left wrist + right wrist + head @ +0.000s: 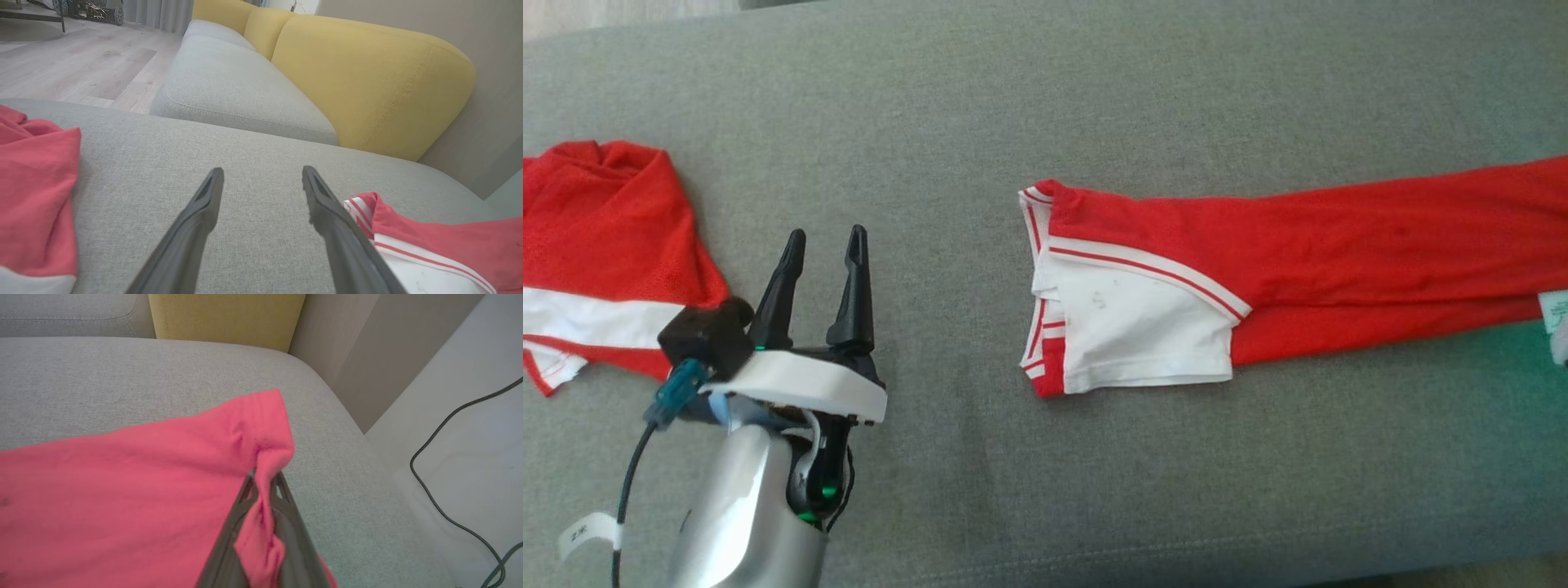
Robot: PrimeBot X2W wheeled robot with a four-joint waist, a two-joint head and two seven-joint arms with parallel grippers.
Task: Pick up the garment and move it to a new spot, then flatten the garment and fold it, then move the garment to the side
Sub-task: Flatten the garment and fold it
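Note:
The garment [1298,237], red with a white panel and red-and-white striped trim, lies stretched out long on the grey sofa seat [1013,98], from the middle to the right edge of the head view. In the right wrist view my right gripper [263,479] is shut on a bunched red edge of the garment [143,477], with cloth pinched between the fingers. My left gripper [827,237] hovers open over bare cushion left of the garment's striped end, holding nothing. The left wrist view shows its fingers [196,228] spread wide, with the garment's white and striped end [449,245] at lower right.
A second red and white cloth [605,237] lies crumpled at the far left, close to my left gripper. Yellow backrest cushions [367,81] stand behind the seat. The seat's right edge drops to a pale floor with a black cable [433,490]. Wooden floor [61,61] lies beyond.

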